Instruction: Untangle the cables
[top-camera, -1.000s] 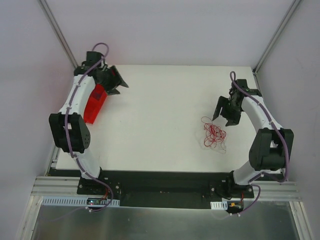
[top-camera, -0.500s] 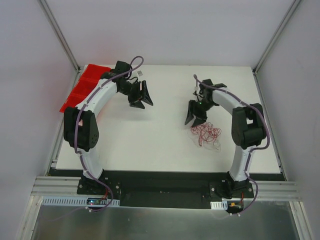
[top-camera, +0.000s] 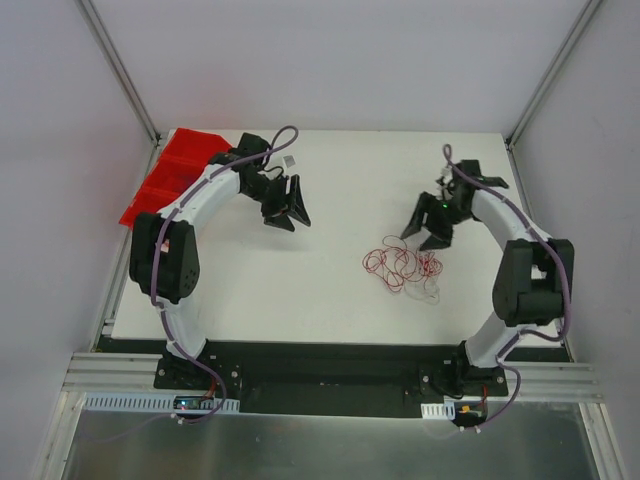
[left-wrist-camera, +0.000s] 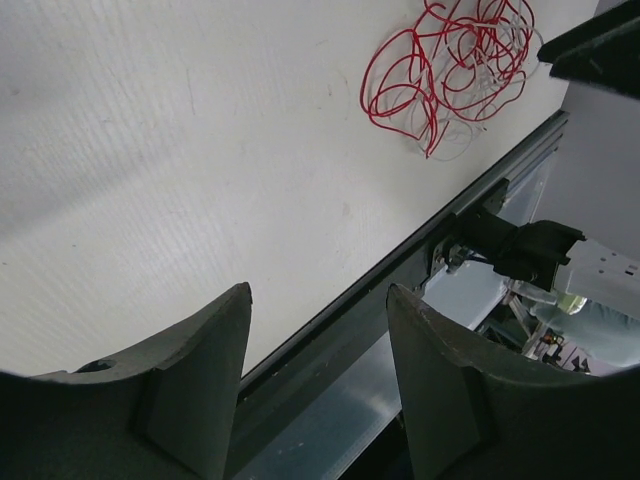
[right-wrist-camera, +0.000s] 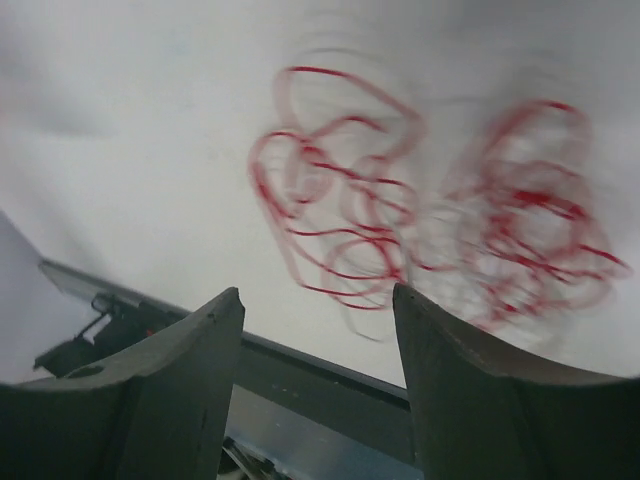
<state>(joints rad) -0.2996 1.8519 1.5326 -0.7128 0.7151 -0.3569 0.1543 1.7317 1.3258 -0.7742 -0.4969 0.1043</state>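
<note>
Cables (top-camera: 402, 268) lie in one loose, mostly red tangle on the table (top-camera: 330, 180), right of centre and toward the near edge. Right gripper (top-camera: 426, 232) hangs just beyond the tangle, jaws apart, holding nothing. Left gripper (top-camera: 288, 212) hangs over the far-left part, jaws likewise parted, empty.
</note>
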